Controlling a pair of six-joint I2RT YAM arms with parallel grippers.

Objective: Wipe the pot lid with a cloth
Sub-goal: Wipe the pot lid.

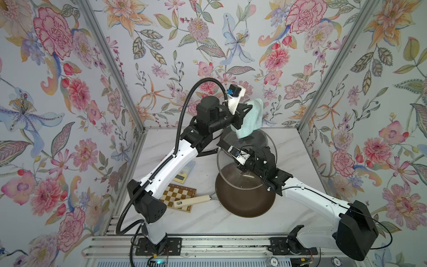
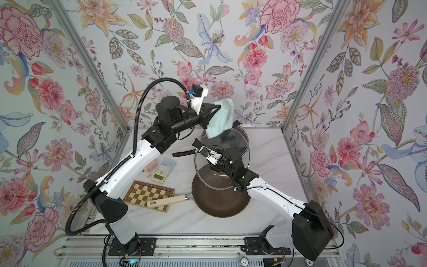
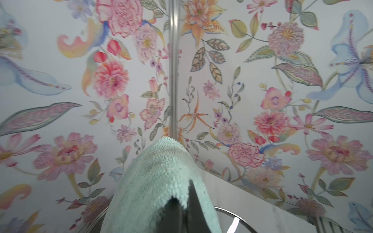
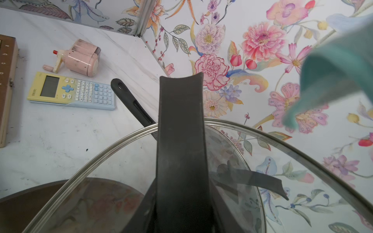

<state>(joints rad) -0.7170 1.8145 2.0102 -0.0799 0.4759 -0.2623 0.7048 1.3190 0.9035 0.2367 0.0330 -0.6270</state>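
Observation:
The pale mint-green cloth hangs from my left gripper, which is shut on its upper edge. It hangs in the air over the far rim of the pot lid. That lid is round glass with a steel rim and a black strap handle. My right gripper is shut on that handle and holds the lid tilted above the table. In the left wrist view the cloth drapes over the fingers.
A brown frying pan with a cream handle lies under the lid's near side. A dark pot's black handle pokes out to the left. A chessboard, a calculator and a pink sharpener lie on the left.

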